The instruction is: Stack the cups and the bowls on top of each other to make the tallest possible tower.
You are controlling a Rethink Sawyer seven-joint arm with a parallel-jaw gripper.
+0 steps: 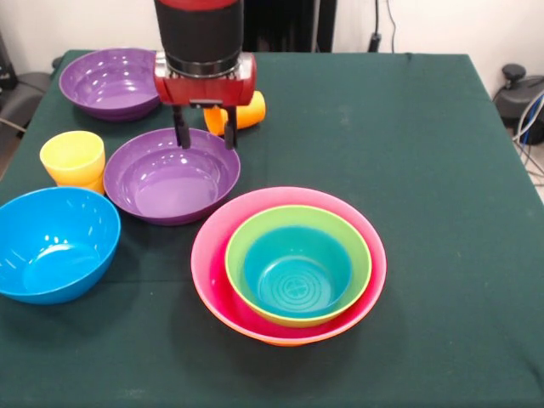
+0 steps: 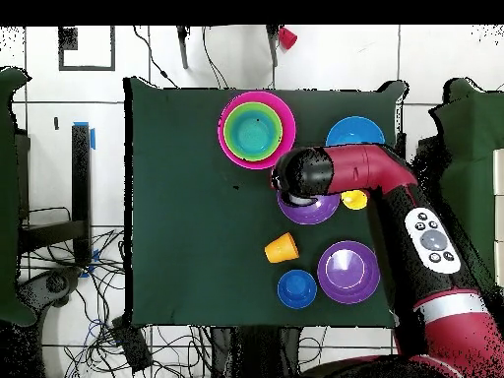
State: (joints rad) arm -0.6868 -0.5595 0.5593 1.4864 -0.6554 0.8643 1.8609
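Observation:
My gripper (image 1: 205, 138) is open and empty, its two dark fingers (image 1: 181, 132) hanging over the far rim of a purple bowl (image 1: 170, 180). In the overhead view the arm hides the gripper and covers most of this bowl (image 2: 313, 213). The tower (image 1: 289, 265) is a teal bowl inside a green bowl inside the large pink bowl, with an orange bowl's edge showing beneath; it also shows in the overhead view (image 2: 256, 128). A yellow cup (image 1: 74, 159) stands upright left of the purple bowl. An orange cup (image 1: 248, 110) lies on its side behind the gripper.
A second purple bowl (image 1: 110, 82) sits at the far left and a light blue bowl (image 1: 51, 244) at the near left. A small dark-blue bowl (image 2: 296, 288) shows only in the overhead view, near the robot's base. The green tablecloth (image 1: 425, 170) covers the table.

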